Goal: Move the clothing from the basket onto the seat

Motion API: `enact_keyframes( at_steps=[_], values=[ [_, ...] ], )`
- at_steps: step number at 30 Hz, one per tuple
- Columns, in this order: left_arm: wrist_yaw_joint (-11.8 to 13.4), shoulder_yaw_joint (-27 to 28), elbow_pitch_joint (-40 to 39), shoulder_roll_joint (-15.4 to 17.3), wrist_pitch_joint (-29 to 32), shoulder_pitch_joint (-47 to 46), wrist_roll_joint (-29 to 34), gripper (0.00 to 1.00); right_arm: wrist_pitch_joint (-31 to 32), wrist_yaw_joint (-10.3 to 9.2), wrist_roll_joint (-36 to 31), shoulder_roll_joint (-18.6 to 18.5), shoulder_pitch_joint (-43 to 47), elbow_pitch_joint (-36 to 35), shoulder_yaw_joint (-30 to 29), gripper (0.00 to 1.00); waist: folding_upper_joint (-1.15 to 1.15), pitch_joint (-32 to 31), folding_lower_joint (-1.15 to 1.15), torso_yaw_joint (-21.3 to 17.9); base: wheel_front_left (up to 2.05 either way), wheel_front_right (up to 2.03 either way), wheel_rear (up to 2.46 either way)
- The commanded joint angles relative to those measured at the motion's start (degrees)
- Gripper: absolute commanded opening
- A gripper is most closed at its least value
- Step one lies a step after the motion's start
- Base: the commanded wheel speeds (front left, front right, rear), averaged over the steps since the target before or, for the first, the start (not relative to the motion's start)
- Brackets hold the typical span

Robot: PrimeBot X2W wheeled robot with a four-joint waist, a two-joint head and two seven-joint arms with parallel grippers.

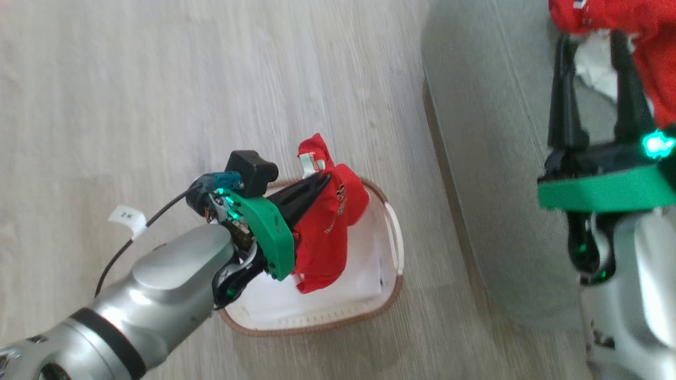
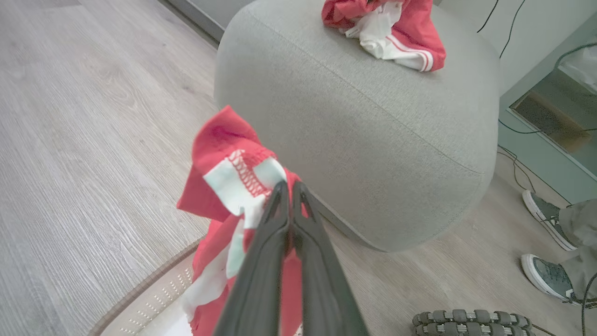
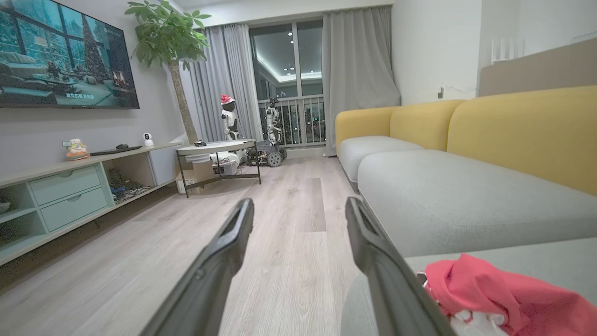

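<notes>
- Just above the basket (image 1: 317, 327), your left gripper (image 1: 322, 179) is clamped on a red garment (image 1: 330, 232). Its fingers (image 2: 266, 242) are pressed together on the white-trimmed hem, and the rest of the cloth hangs down into the basket.
- Beside the basket, on the side away from your left arm, the seat (image 1: 486, 158) already carries a second red garment (image 1: 634, 31), lying on top.
- Well apart from the basket, over the seat, your right gripper (image 1: 591, 47) has its jaws spread wide with nothing between them, the tips just beside that second red garment.
- You look to be mid-transfer: one piece is on the seat, the other is lifted but not yet clear of the basket.
- Next, you need to raise the left arm until the trailing cloth clears the basket, bring it to the right gripper, and let go only once that has closed on the cloth.
- Watch the hanging end near the basket's handle (image 1: 396, 232); it could snag and drag the basket.
- You cannot tell whether more clothing lies in the basket under the hanging cloth.
</notes>
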Motion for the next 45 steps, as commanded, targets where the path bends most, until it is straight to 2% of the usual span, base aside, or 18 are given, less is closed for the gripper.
enact_keyframes(
  at_steps=[1,6,16,25,34,42,45],
  values=[
    [-0.4,2.7,-1.9,0.8,-0.9,-0.2,0.2,0.0,0.3,-0.01,0.8,-0.5,1.3,-1.3,0.8,1.0,-0.01,-4.7,0.01,2.2,0.0,0.0,0.0],
    [0.4,4.5,-4.0,1.2,-1.4,-0.1,0.9,0.0,0.2,-0.01,2.0,-0.6,5.0,-0.1,0.9,1.0,-0.01,-8.3,0.01,3.3,0.0,0.0,0.0],
    [4.5,8.3,-12.4,3.5,-1.6,-2.1,3.2,0.0,0.5,-0.01,4.0,-1.2,11.5,1.7,3.3,1.0,-0.01,-14.7,0.01,4.6,0.0,0.0,0.0],
    [8.2,11.1,-19.6,6.5,0.3,-5.8,3.1,0.0,0.6,-0.01,4.7,-1.0,13.3,1.7,5.1,1.0,-0.01,-15.4,0.01,4.4,0.0,0.0,0.0],
    [9.6,11.6,-22.5,8.0,1.0,-6.1,3.0,0.0,0.6,-0.01,4.8,-0.8,12.8,2.0,6.4,1.0,-0.01,-15.2,0.01,4.1,0.0,0.0,0.0],
    [9.8,11.9,-23.3,8.0,1.3,-7.5,3.3,0.0,1.6,-0.01,7.9,-1.0,12.2,3.0,13.2,1.0,-0.01,-14.6,0.01,4.2,0.0,0.0,0.0],
    [9.7,11.9,-23.4,7.8,1.6,-8.3,3.5,0.0,3.2,-0.01,9.1,-0.7,10.9,4.6,17.9,1.0,-0.01,-14.4,0.01,4.3,0.0,0.0,0.0]
  ],
)
